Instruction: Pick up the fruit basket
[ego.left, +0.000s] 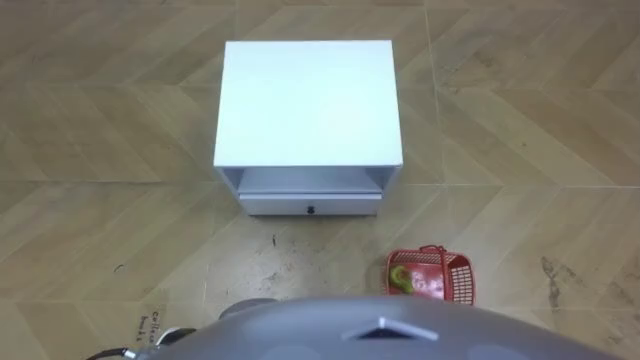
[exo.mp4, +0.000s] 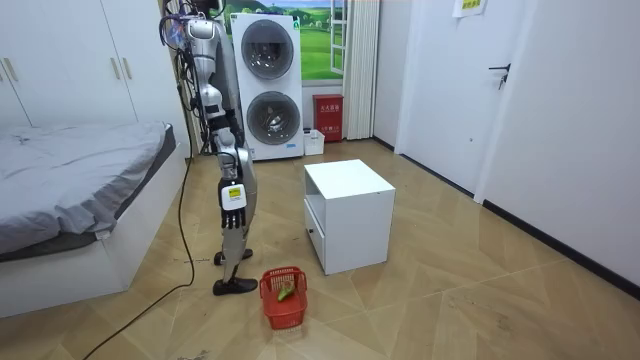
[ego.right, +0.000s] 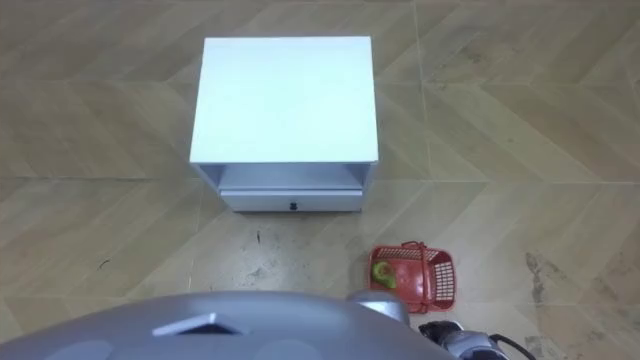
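Observation:
The fruit basket (ego.left: 462, 272) is a small red plastic one with a handle, and it stands on the wooden floor just ahead of me, to my right. A green fruit (ego.left: 402, 277) lies inside it. In the room view I stand upright facing the white nightstand, with the basket (exo.mp4: 270, 290) on the floor by my feet. My right hand (exo.mp4: 232, 205) hangs at my side above and beside the basket, its fingers straight and holding nothing.
The white nightstand (ego.left: 310, 100) stands straight ahead, with an open shelf over a shut drawer (ego.left: 310, 205). A bed (exo.mp4: 70, 180) is behind me. Stacked washing machines (exo.mp4: 270, 85) stand by the far wall. Open floor lies around the basket.

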